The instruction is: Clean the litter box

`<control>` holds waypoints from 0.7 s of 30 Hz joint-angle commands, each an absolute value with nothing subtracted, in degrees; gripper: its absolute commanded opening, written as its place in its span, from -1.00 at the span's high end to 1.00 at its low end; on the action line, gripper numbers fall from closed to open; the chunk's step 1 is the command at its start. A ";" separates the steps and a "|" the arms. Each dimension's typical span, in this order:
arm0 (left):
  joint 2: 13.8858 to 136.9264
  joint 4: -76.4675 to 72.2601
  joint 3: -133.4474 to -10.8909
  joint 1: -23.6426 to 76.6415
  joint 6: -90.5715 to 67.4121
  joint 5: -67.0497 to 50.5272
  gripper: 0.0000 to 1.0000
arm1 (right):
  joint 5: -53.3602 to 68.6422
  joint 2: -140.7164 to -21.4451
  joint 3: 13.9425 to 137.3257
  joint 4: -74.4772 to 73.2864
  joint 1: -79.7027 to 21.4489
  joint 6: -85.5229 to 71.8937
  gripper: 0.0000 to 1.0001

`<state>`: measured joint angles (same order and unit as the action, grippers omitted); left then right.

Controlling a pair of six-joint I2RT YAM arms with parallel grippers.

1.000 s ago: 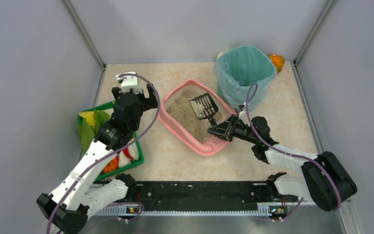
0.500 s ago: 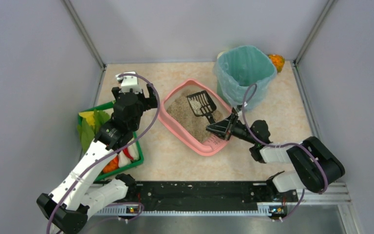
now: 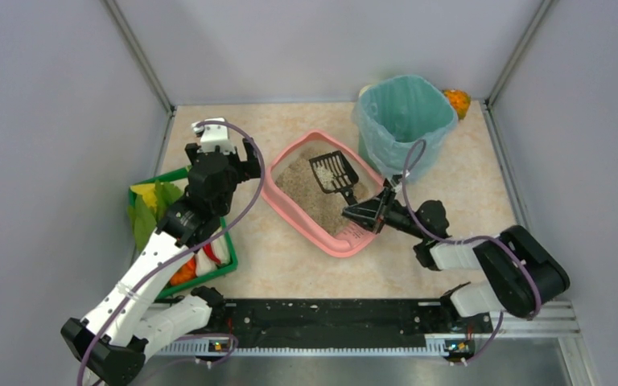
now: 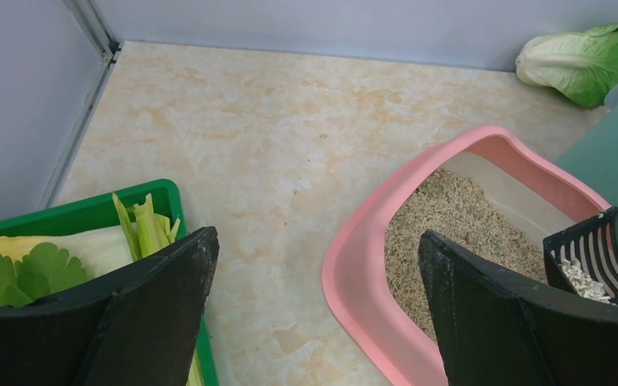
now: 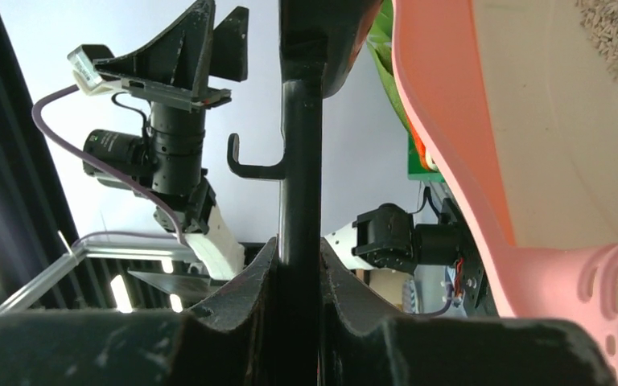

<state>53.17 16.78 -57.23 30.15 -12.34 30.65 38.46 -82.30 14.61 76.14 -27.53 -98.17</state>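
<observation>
One claw, your right gripper (image 3: 362, 214), grips the black slotted plastic scoop (image 3: 334, 171), seemingly loaded, stretched leftward over the shallow pink plastic litter box (image 3: 339, 244).

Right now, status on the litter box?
Right fingers shut on scoop, some litter in it, over litter box. Left fingers open, empty. Bin beside box, nothing between.

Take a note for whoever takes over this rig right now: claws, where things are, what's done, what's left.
Right claw: shut on the scoop handle. Left claw: open, empty, between the green tray and the litter box.
Scoop head is over the litter, some pellets in it; bin stands at the box's far right.
Done: one load scooped. Left: probably tip it into the bin, then sift more.
</observation>
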 commanded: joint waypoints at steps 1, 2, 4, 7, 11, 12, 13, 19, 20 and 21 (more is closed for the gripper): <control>53.62 14.26 -59.34 30.06 -12.49 30.52 -0.98 | 36.61 -73.07 16.73 61.80 -26.15 -89.59 1.00; 53.74 14.13 -59.37 30.06 -12.47 30.20 -0.98 | 37.15 -72.62 18.64 58.81 -26.51 -87.24 1.00; 53.92 14.29 -59.64 30.10 -12.77 29.90 -0.98 | 41.62 -72.83 20.95 58.77 -26.56 -86.67 1.00; 53.70 14.30 -59.48 30.03 -12.60 30.20 -0.98 | 37.41 -69.58 17.74 53.38 -24.81 -86.09 1.00; 52.98 14.44 -59.07 30.07 -12.76 30.37 -0.98 | 40.90 -75.40 18.66 64.02 -25.38 -90.82 1.00; 53.00 14.56 -58.98 30.05 -12.75 30.40 -0.98 | 41.19 -76.32 17.53 68.15 -25.29 -93.09 1.00; 52.91 14.59 -58.97 30.07 -12.63 30.57 -0.98 | 39.62 -76.15 15.77 69.33 -25.21 -94.03 1.00; 52.61 14.65 -58.84 30.04 -13.01 30.51 -0.98 | 42.48 -77.51 19.64 63.35 -27.39 -90.31 1.00; 52.66 14.74 -58.88 30.02 -12.96 30.62 -0.98 | 42.03 -76.62 17.94 63.30 -26.63 -91.31 1.00; 52.55 14.83 -58.92 30.03 -12.86 30.83 -0.98 | 40.33 -75.23 16.29 61.78 -25.82 -91.37 1.00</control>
